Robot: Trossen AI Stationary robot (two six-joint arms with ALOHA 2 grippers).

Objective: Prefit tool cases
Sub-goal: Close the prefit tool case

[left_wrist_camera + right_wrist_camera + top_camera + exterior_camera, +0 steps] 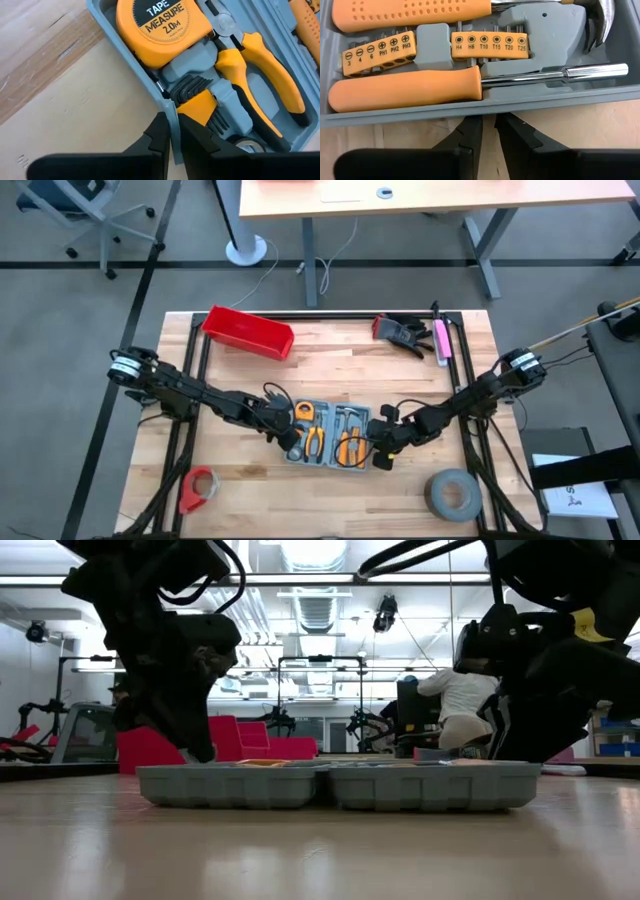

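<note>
The tool case [330, 436] is laid open and flat on the surface [330, 350], near the middle of the front half, both halves side by side. In the left half a yellow tape measure [160, 27], a folded set of hex keys [192, 87] and yellow-handled pliers [260, 75] are seated in grey moulded recesses. In the right half an orange-handled screwdriver [420, 87], two orange bit holders [490, 45] with labelled bits and a hammer [420, 12] with a dotted orange handle are seated.

The left gripper [171, 145] is placed at the outer left wall of the case, and its fingers are pinched together on that thin grey-blue rim. The right gripper [489, 132] is placed at the outer right edge of the case; its fingers are drawn nearly together with a narrow gap, just outside the wall, and nothing is seen between them.

A red plastic bin [248, 333] is lying near the rear left corner of the surface. Black gloves [402, 332] and a pink object [441, 340] are found by the rear right corner. A grey tape roll [453, 493] is set at the front right corner and a red tape roll [198, 488] at the front left corner, each well apart from the case. In the low view a seated person [458, 705] is seen in the room beyond.
</note>
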